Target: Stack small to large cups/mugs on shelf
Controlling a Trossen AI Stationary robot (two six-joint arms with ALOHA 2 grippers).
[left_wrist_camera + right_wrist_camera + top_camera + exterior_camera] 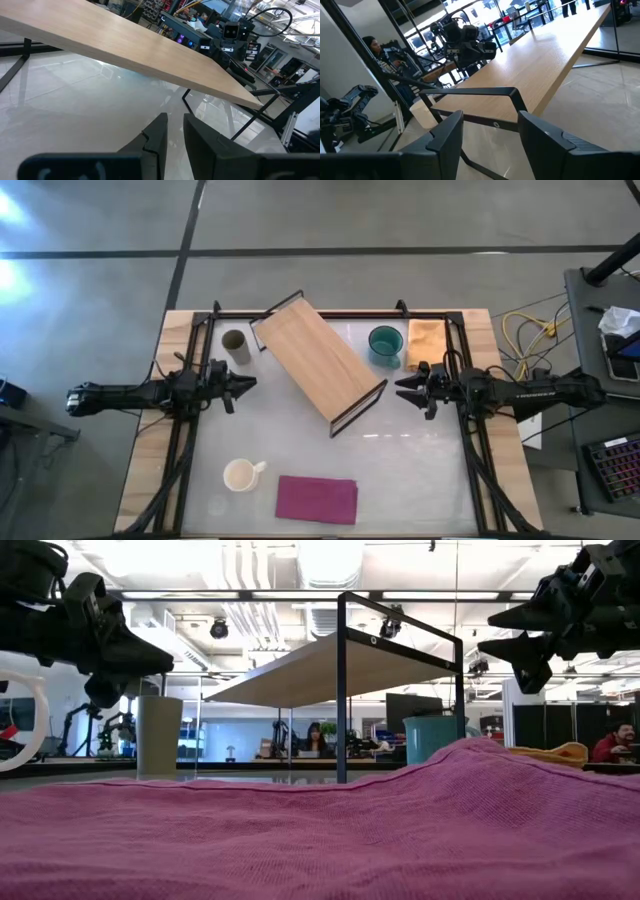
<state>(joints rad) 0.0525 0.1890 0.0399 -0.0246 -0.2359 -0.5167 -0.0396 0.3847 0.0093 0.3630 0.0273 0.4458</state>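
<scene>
Your shelf (318,363) is a long light-wood board on a thin black wire frame, lying diagonally across the middle of the table, between your two claws. The left gripper (248,384) hovers just off the shelf's long side, fingers nearly pressed together with only a slim gap showing in its wrist view. The right gripper (404,389) hangs just beside the shelf's near end frame, fingers partly open.

Your three vessels all stand upright and apart. The olive-brown cup (236,346), tall and handleless, sits just beyond the left gripper, near the shelf's far end. The teal-green mug (385,345), wide-mouthed, stands just beyond the right gripper, beside an orange cloth (425,344). The white mug (241,475), handle pointing toward the magenta cloth (317,499), sits well nearer the table's front than the left gripper. Nothing visible lies inside any of them.
</scene>
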